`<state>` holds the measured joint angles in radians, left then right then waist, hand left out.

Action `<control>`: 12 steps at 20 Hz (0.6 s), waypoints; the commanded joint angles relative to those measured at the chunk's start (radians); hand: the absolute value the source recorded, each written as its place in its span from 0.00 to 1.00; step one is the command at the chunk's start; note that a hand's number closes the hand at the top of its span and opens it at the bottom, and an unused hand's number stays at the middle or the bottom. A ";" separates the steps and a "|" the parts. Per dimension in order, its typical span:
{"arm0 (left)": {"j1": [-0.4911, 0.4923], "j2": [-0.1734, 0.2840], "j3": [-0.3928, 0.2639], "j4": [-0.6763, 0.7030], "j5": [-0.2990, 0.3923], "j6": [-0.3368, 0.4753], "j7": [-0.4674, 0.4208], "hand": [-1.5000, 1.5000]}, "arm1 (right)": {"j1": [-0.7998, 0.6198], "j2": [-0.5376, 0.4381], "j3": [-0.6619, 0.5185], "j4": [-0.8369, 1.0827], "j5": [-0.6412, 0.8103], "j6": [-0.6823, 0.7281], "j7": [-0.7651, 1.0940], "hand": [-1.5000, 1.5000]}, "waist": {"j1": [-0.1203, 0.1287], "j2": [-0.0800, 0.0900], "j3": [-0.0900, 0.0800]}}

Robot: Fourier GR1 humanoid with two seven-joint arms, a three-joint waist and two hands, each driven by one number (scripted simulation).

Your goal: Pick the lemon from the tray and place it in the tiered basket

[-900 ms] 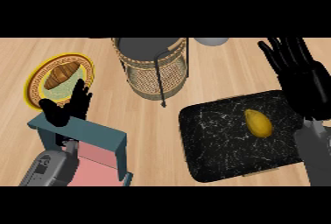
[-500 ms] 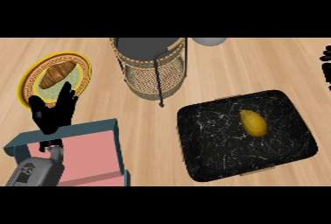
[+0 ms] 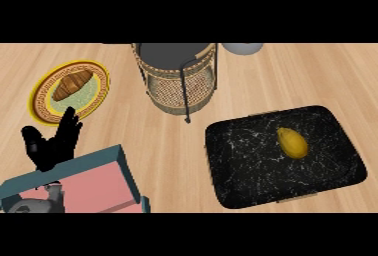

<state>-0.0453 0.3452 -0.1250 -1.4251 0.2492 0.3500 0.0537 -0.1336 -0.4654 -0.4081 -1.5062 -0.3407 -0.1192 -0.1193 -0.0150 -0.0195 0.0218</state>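
A yellow lemon (image 3: 292, 143) lies on the black marbled tray (image 3: 251, 170) at the right of the counter. The tiered basket (image 3: 179, 80), woven with a black wire frame, stands at the top centre, up and to the left of the tray. My left hand (image 3: 53, 145) rests open at the lower left, fingers pointing up, far from the lemon. No part of my right hand shows in the view.
A yellow-rimmed plate (image 3: 52, 102) holding a croissant (image 3: 72, 85) sits at the upper left. A teal box with a pink inside (image 3: 88, 187) lies at the lower left under my left forearm. A grey round object (image 3: 242, 48) peeks in at the top.
My right hand has withdrawn out of the view at the right. The left hand has shifted slightly left and down. The lemon stays on the tray.
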 commanded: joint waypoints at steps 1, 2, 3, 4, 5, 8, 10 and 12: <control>0.075 -0.053 -0.121 0.004 -0.081 0.015 -0.003 0.50 | 0.085 -0.073 0.040 -0.084 0.030 0.061 0.101 0.00 | -0.007 0.014 -0.023; 0.058 -0.051 -0.109 0.014 -0.070 0.010 0.016 0.50 | 0.111 -0.125 0.079 -0.074 0.059 0.112 0.148 0.00 | -0.014 0.016 -0.024; 0.080 -0.025 -0.075 0.022 -0.053 -0.020 -0.011 0.50 | 0.157 -0.148 0.106 -0.107 0.060 0.156 0.194 0.00 | -0.021 0.013 -0.026; 0.095 -0.030 -0.077 0.023 -0.051 -0.024 -0.006 0.50 | 0.169 -0.171 0.128 -0.133 0.086 0.158 0.228 0.00 | -0.019 0.014 -0.027; 0.109 -0.028 -0.081 -0.013 -0.055 -0.027 -0.004 0.50 | 0.172 -0.221 0.147 -0.156 0.093 0.198 0.274 0.00 | -0.012 0.012 -0.028; 0.135 -0.038 -0.075 -0.011 -0.068 -0.027 -0.024 0.50 | 0.215 -0.294 0.204 -0.260 0.181 0.218 0.343 0.00 | -0.017 0.013 -0.029; 0.118 -0.047 -0.084 -0.027 -0.076 -0.022 0.009 0.50 | 0.229 -0.357 0.229 -0.310 0.252 0.223 0.401 0.00 | -0.021 0.015 -0.028; 0.128 -0.032 -0.081 -0.051 -0.077 -0.033 0.025 0.50 | 0.233 -0.402 0.249 -0.362 0.301 0.219 0.500 0.00 | -0.008 0.016 -0.027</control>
<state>0.0528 0.3466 -0.1341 -1.4987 0.2122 0.3264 0.0955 0.0675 -0.7821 -0.2115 -1.7725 -0.1310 0.0829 0.2515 -0.0226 -0.0165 0.0112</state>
